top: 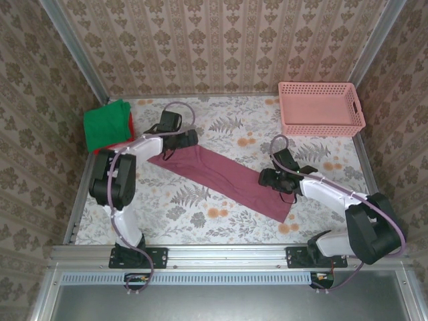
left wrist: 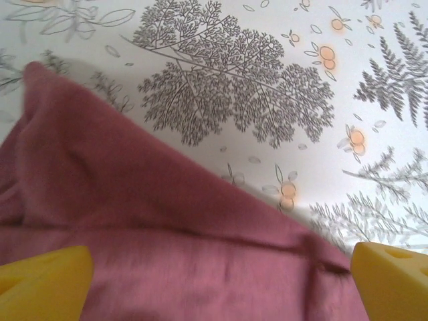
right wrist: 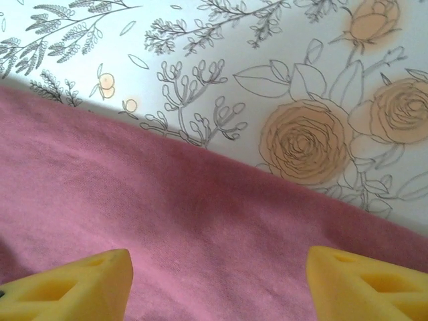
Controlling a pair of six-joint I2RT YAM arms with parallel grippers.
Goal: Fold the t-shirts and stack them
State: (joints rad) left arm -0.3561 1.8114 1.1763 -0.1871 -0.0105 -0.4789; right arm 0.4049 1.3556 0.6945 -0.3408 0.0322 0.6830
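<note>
A maroon t-shirt (top: 217,179) lies on the table as a long narrow strip, running diagonally from upper left to lower right. My left gripper (top: 184,142) hovers over its upper-left end. In the left wrist view the left gripper (left wrist: 217,291) is open, its yellow fingertips (left wrist: 43,284) far apart above the maroon cloth (left wrist: 134,227). My right gripper (top: 271,179) is over the strip's lower-right part. It is open (right wrist: 217,291) too, with flat maroon cloth (right wrist: 200,227) under its yellow fingertips (right wrist: 368,284). A folded green t-shirt (top: 105,124) rests on a red one (top: 114,147) at the back left.
A pink plastic lattice basket (top: 321,127) stands at the back right. The table is covered with a floral cloth (top: 221,227) and ringed by patterned walls. A metal rail (top: 221,253) runs along the near edge by the arm bases.
</note>
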